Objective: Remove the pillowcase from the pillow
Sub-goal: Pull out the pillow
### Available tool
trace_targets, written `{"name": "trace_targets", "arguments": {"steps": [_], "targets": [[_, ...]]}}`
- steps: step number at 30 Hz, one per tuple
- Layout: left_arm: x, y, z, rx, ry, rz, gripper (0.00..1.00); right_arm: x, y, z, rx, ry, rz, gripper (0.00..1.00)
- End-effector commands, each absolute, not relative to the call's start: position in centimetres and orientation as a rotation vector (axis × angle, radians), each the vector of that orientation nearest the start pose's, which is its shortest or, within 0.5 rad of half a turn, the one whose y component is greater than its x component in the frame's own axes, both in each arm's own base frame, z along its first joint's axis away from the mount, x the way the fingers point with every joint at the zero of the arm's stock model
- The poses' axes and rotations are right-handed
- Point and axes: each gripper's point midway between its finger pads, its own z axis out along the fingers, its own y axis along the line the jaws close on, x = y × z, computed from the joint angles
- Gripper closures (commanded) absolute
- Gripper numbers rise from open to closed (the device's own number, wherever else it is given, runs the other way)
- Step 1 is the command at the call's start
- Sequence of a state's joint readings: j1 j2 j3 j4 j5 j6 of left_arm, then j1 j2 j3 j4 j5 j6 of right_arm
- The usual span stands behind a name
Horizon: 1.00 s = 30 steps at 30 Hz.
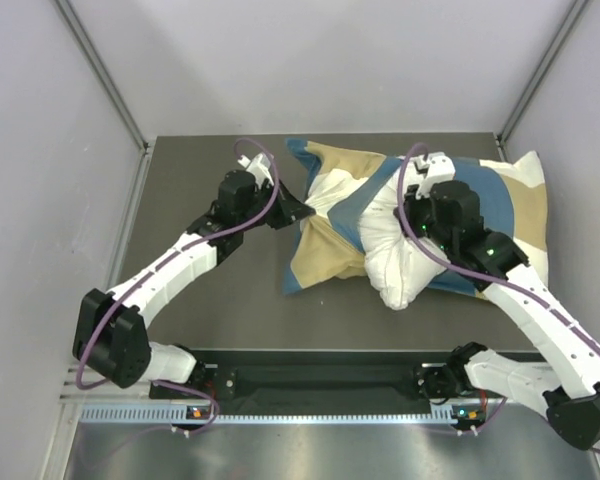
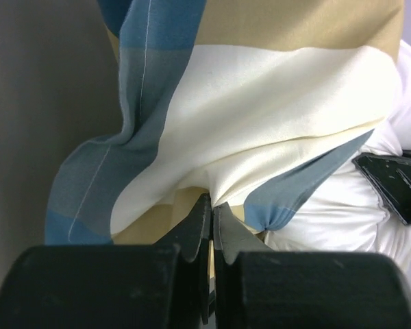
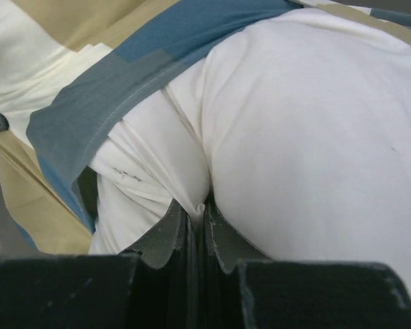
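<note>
The pillow [image 1: 395, 265] bulges partway out of the pillowcase [image 1: 325, 255], its right end covered. The left claw [image 2: 212, 205] pinches the pillowcase and the right claw [image 3: 195, 212] pinches the pillow; pulling them apart remains.

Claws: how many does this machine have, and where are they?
2. The left claw is clamped on the checked pillowcase at its left end. The right claw is clamped on the white pillow bulging out of it. No others show.

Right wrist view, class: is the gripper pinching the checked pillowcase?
No, the right gripper is shut on a fold of the plain white pillow; the pillowcase lies beyond it.
</note>
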State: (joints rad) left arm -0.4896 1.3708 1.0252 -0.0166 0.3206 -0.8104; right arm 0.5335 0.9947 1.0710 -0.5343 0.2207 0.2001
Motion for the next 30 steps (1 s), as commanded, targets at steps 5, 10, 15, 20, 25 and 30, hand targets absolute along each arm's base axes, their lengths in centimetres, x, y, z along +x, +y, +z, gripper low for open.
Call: {"name": "trace_targets", "arguments": {"steps": [5, 10, 15, 20, 25, 30], "targets": [[43.3, -8.6, 22.2, -0.616, 1.890, -0.577, 1.00, 25.6, -2.9, 25.7, 0.177, 2.090, -0.313, 1.00], [43.5, -6.2, 21.9, -0.665, 1.881, -0.568, 1.00, 25.9, -4.6, 25.1, 0.286, 2.099, -0.299, 1.00], [43.0, -7.5, 23.7, -0.586, 1.866, -0.610, 1.00, 26.1, -4.2, 25.1, 0.299, 2.086, -0.217, 1.00], [40.4, -17.1, 30.2, -0.255, 1.803, -0.553, 1.00, 26.4, -2.3, 24.2, 0.241, 2.095, -0.102, 1.00], [36.6, -27.1, 35.4, -0.041, 1.735, -0.640, 0.81, 26.1, -1.1, 23.6, 0.213, 2.096, -0.024, 1.00], [31.2, -37.5, 35.3, 0.164, 1.736, -0.693, 0.38, 26.2, -0.6, 23.5, 0.200, 2.107, 0.004, 1.00]]}}
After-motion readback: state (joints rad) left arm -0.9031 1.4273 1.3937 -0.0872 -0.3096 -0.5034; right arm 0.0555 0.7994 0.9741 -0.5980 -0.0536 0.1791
